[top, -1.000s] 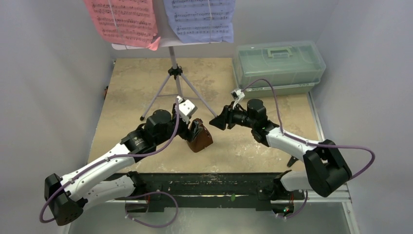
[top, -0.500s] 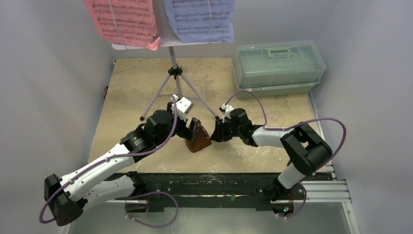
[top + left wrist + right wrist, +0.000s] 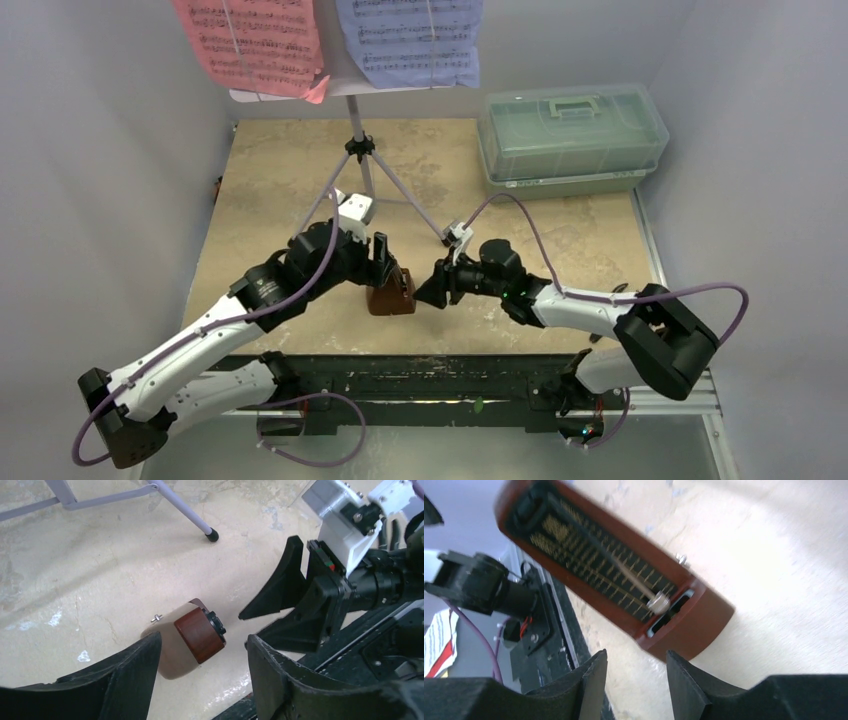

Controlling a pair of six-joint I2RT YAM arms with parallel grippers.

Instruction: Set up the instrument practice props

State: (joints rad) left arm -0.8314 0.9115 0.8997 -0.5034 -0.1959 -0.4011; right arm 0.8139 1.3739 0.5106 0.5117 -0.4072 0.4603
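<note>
Here the left pincer (image 3: 204, 642) is hovering with its jaws spread wide and holding nothing, one finger just beside the small brown metronome (image 3: 392, 296), which is sitting on the table (image 3: 270, 170) near the front edge. The right pincer (image 3: 635, 656) is facing it from the other side, jaws likewise parted and empty, tips near the metronome's pendulum face. Farther back the lavender music stand (image 3: 358, 148) is standing on its tripod legs, carrying a pink sheet (image 3: 250, 45) and a pale-blue sheet (image 3: 410, 40) side by side, with a green lidded box (image 3: 572, 130) at the back right.
</note>
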